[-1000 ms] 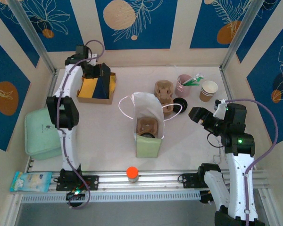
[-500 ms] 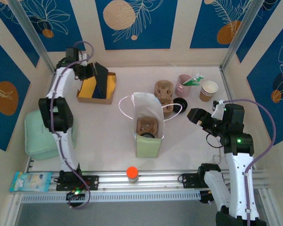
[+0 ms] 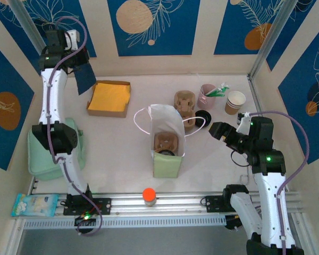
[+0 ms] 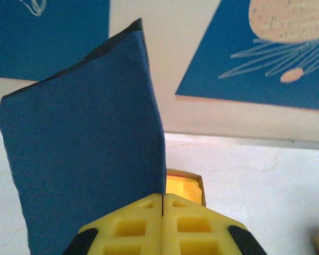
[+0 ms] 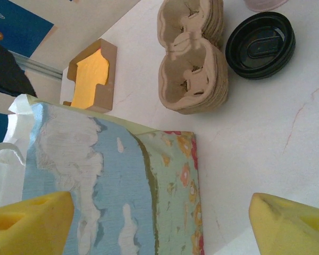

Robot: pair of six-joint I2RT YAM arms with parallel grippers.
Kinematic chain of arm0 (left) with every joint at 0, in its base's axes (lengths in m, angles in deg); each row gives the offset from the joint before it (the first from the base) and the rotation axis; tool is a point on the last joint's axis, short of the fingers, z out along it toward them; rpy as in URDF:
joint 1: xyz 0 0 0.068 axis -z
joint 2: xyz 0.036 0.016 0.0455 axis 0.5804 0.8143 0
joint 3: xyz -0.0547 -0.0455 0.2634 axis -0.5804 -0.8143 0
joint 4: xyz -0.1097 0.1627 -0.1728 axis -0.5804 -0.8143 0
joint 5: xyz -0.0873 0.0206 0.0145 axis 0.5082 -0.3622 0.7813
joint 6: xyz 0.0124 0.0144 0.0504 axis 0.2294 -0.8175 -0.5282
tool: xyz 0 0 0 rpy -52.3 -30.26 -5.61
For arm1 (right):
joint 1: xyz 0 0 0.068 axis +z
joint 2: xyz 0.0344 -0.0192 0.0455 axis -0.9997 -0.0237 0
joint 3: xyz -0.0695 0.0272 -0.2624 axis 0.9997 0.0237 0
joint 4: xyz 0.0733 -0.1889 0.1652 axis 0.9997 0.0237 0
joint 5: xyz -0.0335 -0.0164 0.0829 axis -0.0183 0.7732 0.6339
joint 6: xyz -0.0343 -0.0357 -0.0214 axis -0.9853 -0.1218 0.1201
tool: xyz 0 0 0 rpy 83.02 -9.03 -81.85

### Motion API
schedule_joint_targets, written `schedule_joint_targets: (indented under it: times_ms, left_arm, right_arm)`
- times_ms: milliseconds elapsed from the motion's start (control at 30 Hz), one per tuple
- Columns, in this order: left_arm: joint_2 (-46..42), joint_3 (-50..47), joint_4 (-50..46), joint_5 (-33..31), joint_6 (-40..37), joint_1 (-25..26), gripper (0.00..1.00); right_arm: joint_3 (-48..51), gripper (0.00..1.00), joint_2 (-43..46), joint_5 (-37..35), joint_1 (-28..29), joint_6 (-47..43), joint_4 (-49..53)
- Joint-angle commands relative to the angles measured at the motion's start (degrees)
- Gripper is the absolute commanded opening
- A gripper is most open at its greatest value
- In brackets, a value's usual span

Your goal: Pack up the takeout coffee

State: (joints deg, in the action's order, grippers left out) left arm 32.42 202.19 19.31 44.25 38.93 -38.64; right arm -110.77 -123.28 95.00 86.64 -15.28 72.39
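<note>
Up by the back wall, your left fingers (image 4: 170, 226) are clamped on a dark blue sheet (image 4: 85, 159); your right fingers (image 3: 219, 130) hang wide open near the paper bag (image 5: 122, 175).

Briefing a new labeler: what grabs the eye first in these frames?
The left arm reaches high at the far left corner, jaws shut on a dark blue sheet near the cardboard box with yellow inside. Mid-table stands an open paper bag with a pulp cup carrier inside; the right arm holds its jaws open just right of it.
</note>
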Motion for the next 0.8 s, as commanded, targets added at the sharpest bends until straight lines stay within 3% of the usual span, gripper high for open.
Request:
schedule_joint_targets:
  times_ms: [0, 200, 333, 533, 700, 767]
  left_arm:
    - [6.61, -0.2, -6.66, -1.62, -4.53, 2.44, 0.0]
    - [15.04, 0.62, -8.89, -6.08, -8.47, 7.69, 0.0]
    - [18.88, 1.64, -8.53, -5.03, -8.38, 9.8, 0.0]
    - [21.83, 1.72, -7.71, 0.13, -7.85, 11.19, 0.0]
    - [23.17, 1.71, -7.98, -1.58, -7.68, 11.3, 0.0]
    - [23.2, 1.73, -7.83, -2.8, -7.47, 11.24, 0.05]
  right_arm:
    - [0.68, 0.86, 0.25, -0.08, 0.74, 0.57, -0.41]
    - [0.28, 0.86, 0.18, -1.27, 0.83, -0.23, 0.35]
    - [0.71, 0.86, 0.01, -1.62, 0.81, -0.45, 0.01]
    - [1.37, 0.86, -1.03, -1.37, 0.92, -0.27, -1.3]
    - [1.09, 0.86, -1.71, -1.19, 0.95, -0.19, -1.9]
    - [0.94, 0.86, -1.76, -1.32, 0.95, -0.25, -1.86]
